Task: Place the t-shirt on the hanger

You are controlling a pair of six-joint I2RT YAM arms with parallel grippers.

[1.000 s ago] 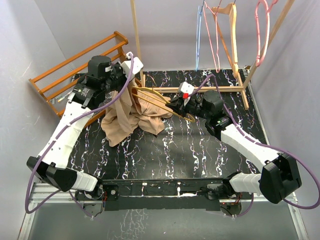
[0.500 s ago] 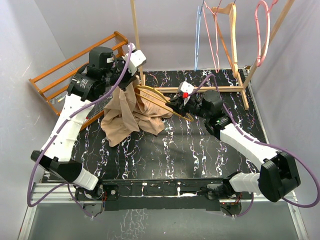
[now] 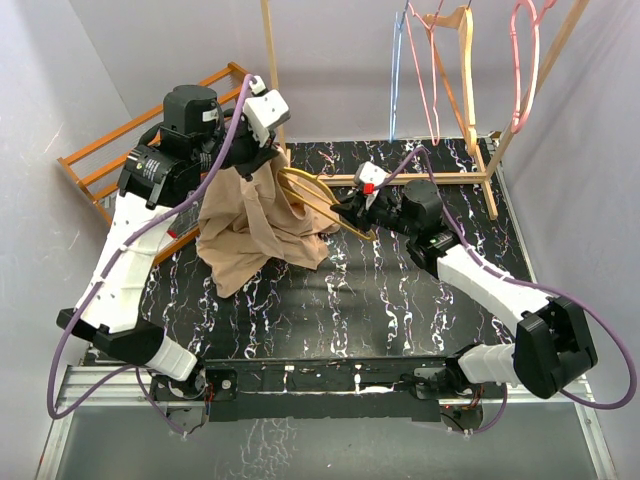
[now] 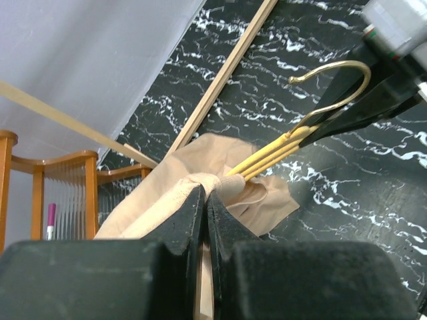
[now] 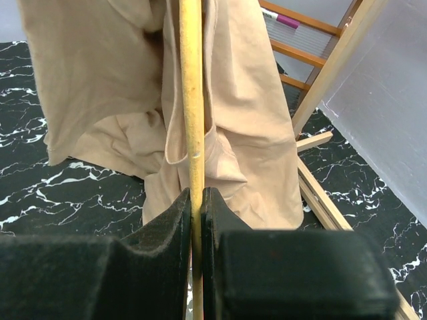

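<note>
The left pincer is clamped on a bunched edge of the soft, limp tan-beige t-shirt, which drapes below it. The right pincer grips the thin, stiff mustard-yellow hanger, which runs ahead into the cloth. Light fabric probably slides; hems are the best hold.

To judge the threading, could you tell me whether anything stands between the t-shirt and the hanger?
Nothing visible does: left fingers pinch the t-shirt, right fingers grip the hanger, whose bars already run into the fabric.
</note>
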